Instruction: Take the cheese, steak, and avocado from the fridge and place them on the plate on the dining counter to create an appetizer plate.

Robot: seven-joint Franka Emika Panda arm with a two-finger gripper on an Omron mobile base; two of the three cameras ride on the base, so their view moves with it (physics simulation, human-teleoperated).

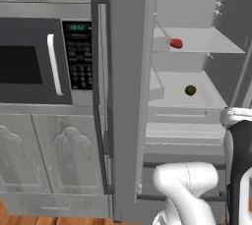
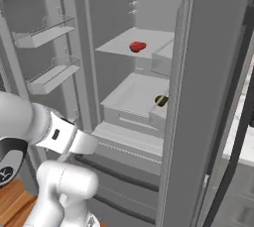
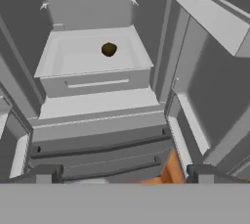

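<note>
Claw (image 3: 122, 174) wide open, empty, facing the fridge (image 3: 97, 115); avocado (image 3: 109, 49) mid-shelf looks smooth, roll-prone — pinch across its middle.

The fridge (image 2: 213, 97) stands open, its pale grey shelves bare but for two items. The steak (image 2: 137, 46) lies on the upper shelf (image 1: 206, 42), toward its front left. The avocado (image 3: 109, 49) sits alone near the middle of the tray-like shelf (image 3: 73, 56) below
</note>
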